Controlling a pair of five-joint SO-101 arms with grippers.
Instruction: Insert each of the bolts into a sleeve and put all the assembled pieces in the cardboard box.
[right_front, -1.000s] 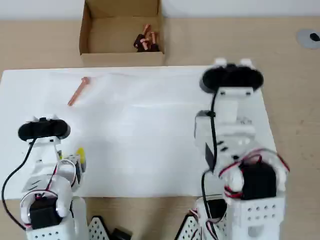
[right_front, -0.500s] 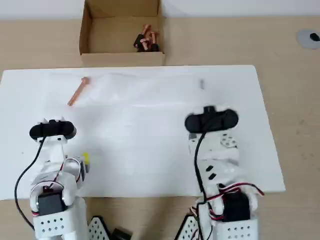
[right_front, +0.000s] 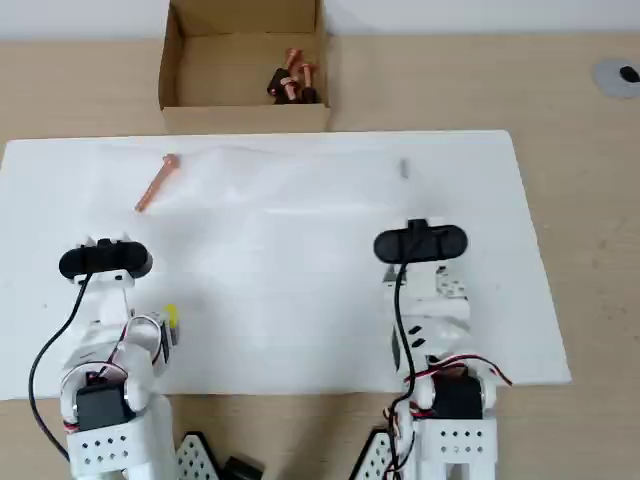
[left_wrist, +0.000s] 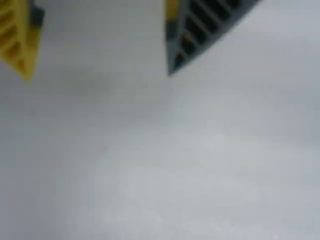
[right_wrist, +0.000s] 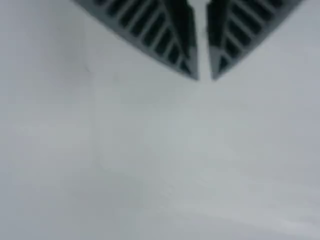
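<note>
A copper bolt (right_front: 157, 182) lies alone at the far left of the white sheet (right_front: 300, 260). The cardboard box (right_front: 183, 70) stands beyond the sheet's far edge and holds a small heap of copper and black assembled pieces (right_front: 292, 80). My left arm (right_front: 105, 330) is folded back at the near left edge. Its gripper (left_wrist: 97, 75) hangs open over bare sheet, the yellow finger (left_wrist: 20, 40) and the dark finger (left_wrist: 200, 30) wide apart. My right arm (right_front: 425, 300) is folded back at the near right. Its gripper (right_wrist: 205, 77) is shut, empty, just above the sheet.
A small grey mark or piece (right_front: 404, 168) lies on the sheet's far right part. A grey disc (right_front: 615, 75) sits on the wooden table at the far right. Black clamps (right_front: 215, 460) hold the arm bases at the near edge.
The right arm has drawn back from the sheet's far edge to the near right side. The left arm has shifted slightly and settled.
</note>
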